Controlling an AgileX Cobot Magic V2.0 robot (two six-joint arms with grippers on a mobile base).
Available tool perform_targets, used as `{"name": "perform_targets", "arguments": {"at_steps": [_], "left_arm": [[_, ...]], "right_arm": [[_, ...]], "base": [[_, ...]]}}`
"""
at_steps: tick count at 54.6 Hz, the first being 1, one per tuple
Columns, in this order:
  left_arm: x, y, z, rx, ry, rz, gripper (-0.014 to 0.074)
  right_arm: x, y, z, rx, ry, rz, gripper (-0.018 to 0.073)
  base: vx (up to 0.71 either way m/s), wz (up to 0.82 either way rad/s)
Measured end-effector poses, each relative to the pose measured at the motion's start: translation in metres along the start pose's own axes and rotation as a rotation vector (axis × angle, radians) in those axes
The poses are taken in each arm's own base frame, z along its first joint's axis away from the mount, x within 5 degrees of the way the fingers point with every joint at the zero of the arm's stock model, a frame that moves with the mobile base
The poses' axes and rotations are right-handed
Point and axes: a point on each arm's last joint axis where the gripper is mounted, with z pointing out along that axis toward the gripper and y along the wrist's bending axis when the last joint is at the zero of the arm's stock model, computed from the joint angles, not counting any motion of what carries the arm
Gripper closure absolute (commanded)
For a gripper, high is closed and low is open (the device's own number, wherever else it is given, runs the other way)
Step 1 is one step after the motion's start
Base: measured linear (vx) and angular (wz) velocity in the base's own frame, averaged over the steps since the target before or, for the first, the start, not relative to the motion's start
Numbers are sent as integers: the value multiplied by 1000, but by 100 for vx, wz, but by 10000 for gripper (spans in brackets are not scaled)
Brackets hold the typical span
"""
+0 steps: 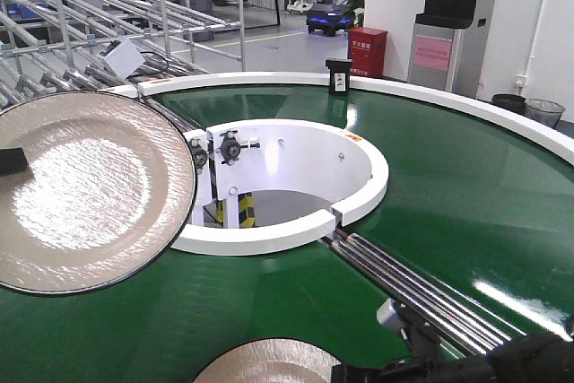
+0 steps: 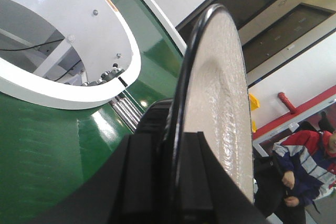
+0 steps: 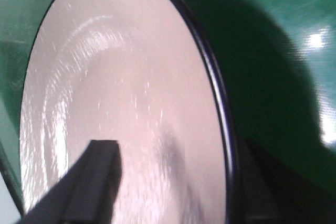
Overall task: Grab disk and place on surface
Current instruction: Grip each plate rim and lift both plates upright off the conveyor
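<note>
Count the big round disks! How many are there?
2. The left disk is clamped in the left gripper, held up. The bottom disk shows at the front view's lower edge, by the right gripper. Others may be hidden.

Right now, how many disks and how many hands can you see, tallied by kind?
Disks: 2 (left disk, right disk)
Hands: 2 (left hand, right hand)
Total: 4
</note>
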Motion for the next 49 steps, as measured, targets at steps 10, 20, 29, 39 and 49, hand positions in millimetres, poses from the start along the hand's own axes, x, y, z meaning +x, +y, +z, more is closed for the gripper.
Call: {"name": "perform_targets", "arguments": {"at_steps": [10, 20, 29, 39, 49], "left_arm": [[0, 0, 0, -2, -2, -4, 597], [0, 0, 0, -3, -2, -11, 597], [2, 1, 1, -13, 11, -30, 597], [27, 12, 2, -27, 38, -120, 597], [62, 19, -1, -41, 63, -194, 597]], "right_arm": [[0, -5, 10, -17, -12, 44, 536], [-4, 4, 4, -58, -33, 29, 571], [-8, 19, -20, -61, -93, -43, 568], [-29, 36, -108, -102, -353, -24, 568], [-26, 46, -207, -152, -638, 18, 568]], "base": [[0, 0], [0, 0], [0, 0], [0, 0], [0, 0]]}}
